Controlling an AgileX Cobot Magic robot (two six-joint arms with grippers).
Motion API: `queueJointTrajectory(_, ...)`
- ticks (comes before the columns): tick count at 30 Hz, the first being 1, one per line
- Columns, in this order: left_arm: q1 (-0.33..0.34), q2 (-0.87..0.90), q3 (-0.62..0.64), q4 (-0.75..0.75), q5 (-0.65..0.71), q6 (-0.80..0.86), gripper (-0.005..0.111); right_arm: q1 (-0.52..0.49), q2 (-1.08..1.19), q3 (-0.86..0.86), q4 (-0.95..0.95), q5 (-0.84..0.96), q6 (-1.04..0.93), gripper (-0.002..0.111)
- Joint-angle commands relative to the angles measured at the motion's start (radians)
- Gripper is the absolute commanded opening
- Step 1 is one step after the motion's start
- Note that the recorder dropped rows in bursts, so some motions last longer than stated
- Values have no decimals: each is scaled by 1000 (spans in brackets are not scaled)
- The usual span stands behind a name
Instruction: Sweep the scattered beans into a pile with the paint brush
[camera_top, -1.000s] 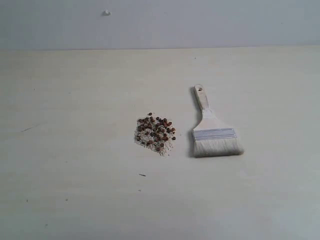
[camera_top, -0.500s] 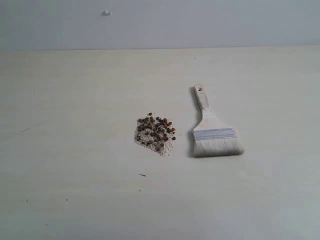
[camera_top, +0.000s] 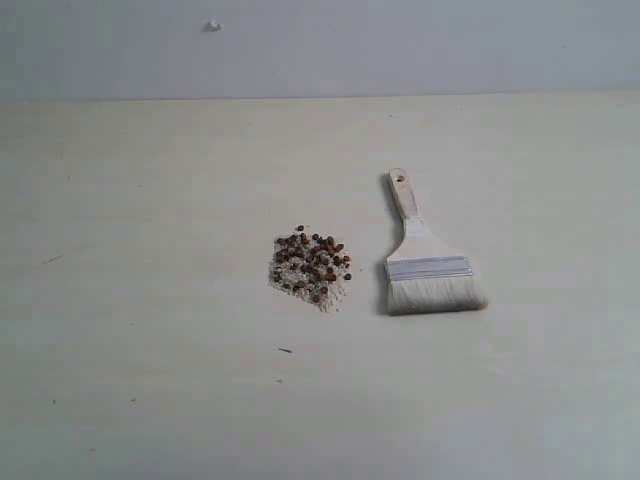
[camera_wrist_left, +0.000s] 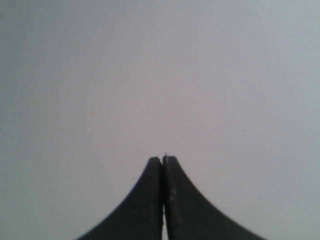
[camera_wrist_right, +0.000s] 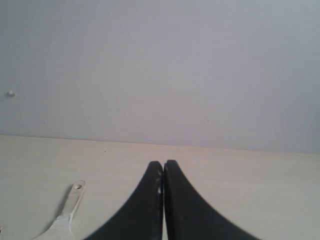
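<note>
The beans (camera_top: 312, 262) lie in one small cluster near the table's middle, dark reddish-brown and mixed with whitish crumbs. The paint brush (camera_top: 425, 265) lies flat just to their right, bristles toward the front, wooden handle with its hole pointing back. Neither gripper shows in the exterior view. In the left wrist view my left gripper (camera_wrist_left: 163, 159) is shut with nothing in it, facing only a plain grey wall. My right gripper (camera_wrist_right: 163, 163) is shut and empty too, above the table; the paint brush handle (camera_wrist_right: 71, 198) shows beside it, apart from the fingers.
The pale table (camera_top: 150, 200) runs back to a grey wall (camera_top: 400, 40) that carries a small white knob (camera_top: 213, 25). A tiny dark speck (camera_top: 285, 350) lies in front of the beans.
</note>
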Motion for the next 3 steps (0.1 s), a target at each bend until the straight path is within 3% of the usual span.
queueJointTrajectory(1,-6,-3,0,-3,2,-3,0,-5,-8,3,-5,-13,1,0)
queueJointTrajectory(3,-6,-3,0,-3,2,-3,0,-5,-8,3,-5,-12,1,0)
